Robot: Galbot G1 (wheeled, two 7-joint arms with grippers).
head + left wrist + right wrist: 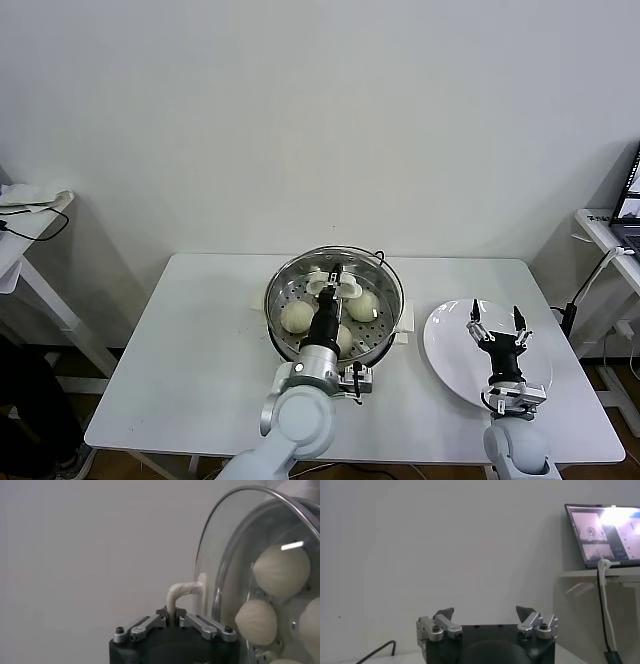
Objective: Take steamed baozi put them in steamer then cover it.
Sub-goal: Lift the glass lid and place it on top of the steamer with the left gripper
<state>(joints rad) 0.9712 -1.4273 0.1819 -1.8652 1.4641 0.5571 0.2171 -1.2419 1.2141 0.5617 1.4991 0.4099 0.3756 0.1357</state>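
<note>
Left gripper (pixel 331 283) shut tight on the white handle of the cover (pixel 210 580), over the steamer (pixel 283 280). Steamed baozi (pixel 297 316) inside, maybe four. Could slide off crooked if dropped too soon. Right gripper (pixel 497 322) wide open, holding nothing, above the plate (pixel 445 350).

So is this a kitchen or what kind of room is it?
Probably a robot test lab, not a kitchen: a plain white table against a bare wall, a laptop on a side shelf, and only the steamer and a white plate set out.
</note>
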